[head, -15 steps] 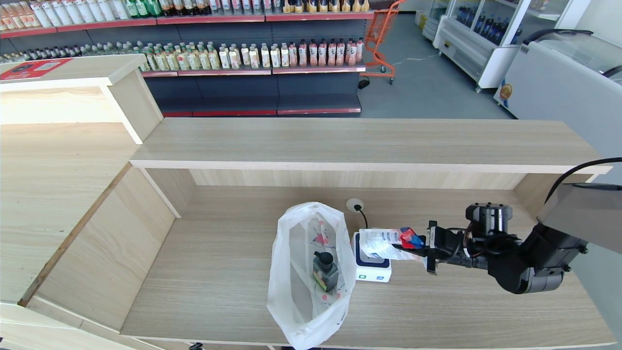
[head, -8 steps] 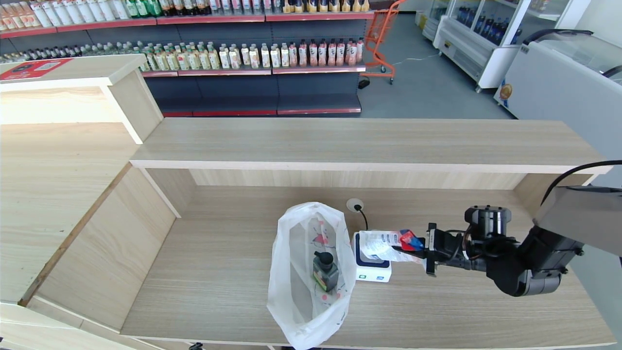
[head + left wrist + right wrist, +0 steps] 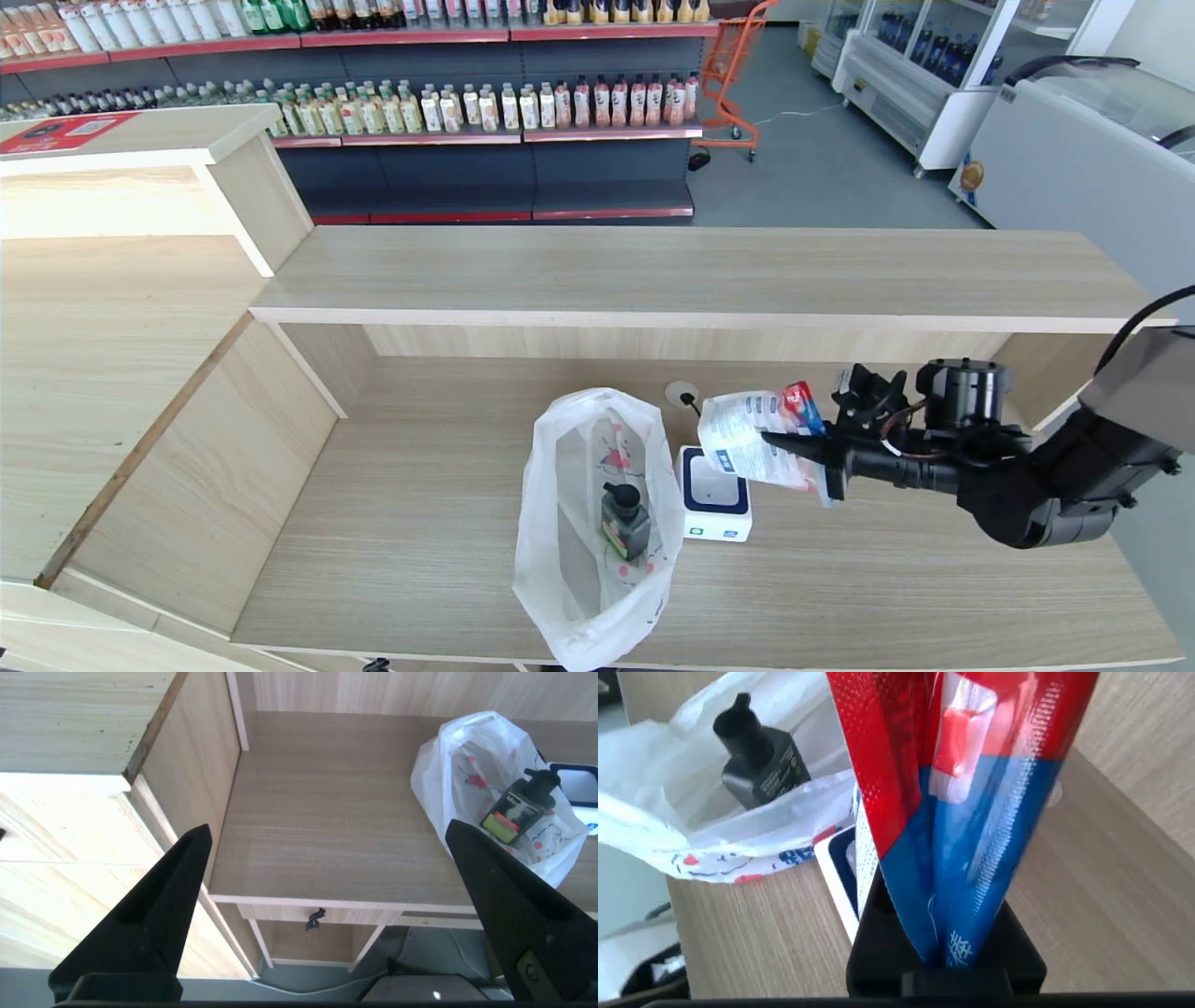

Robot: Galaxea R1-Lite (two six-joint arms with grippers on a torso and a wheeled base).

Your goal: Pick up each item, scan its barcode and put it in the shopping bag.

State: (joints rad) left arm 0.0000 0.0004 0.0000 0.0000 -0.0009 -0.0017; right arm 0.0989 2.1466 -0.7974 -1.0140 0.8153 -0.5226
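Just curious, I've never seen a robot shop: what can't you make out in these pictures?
Barcode on packet: print too small in head view; right wrist view is too close.
Screen of scanner: packet overlaps it in head view; reading unclear.
Label on bottle: too small in head and left wrist views.

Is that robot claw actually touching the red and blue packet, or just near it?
Touching. The right wrist view shows the packet with its lower end pinched in the right gripper, no gap between them.
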